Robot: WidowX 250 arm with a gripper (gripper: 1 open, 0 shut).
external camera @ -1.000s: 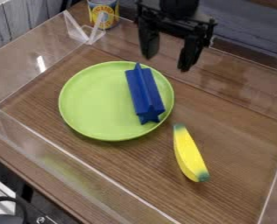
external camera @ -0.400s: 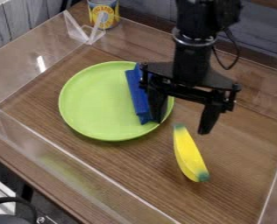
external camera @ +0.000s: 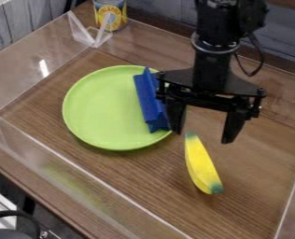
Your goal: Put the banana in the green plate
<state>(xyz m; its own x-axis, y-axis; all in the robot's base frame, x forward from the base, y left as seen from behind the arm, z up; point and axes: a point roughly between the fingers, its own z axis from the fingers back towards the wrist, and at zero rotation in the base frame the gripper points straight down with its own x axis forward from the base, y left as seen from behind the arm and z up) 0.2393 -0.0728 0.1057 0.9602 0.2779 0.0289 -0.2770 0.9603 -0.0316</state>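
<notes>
On the brown wooden tabletop [external camera: 100, 177], the small yellow plastic toy banana [external camera: 203, 165] with its dark tip lies flat just off the right edge of the round lime-green plastic plate [external camera: 98, 107], so it's not on the plate. A long blue block [external camera: 151, 100] sits on the plate's right side, partly behind the arm. Right above the banana's upper end hangs the black robot gripper [external camera: 207, 131], pointing down with its jaws spread wide and nothing held, and a yellow can [external camera: 107, 14] stands way back.

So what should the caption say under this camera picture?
Open gripper hovers above the banana, beside the green plate.
</notes>
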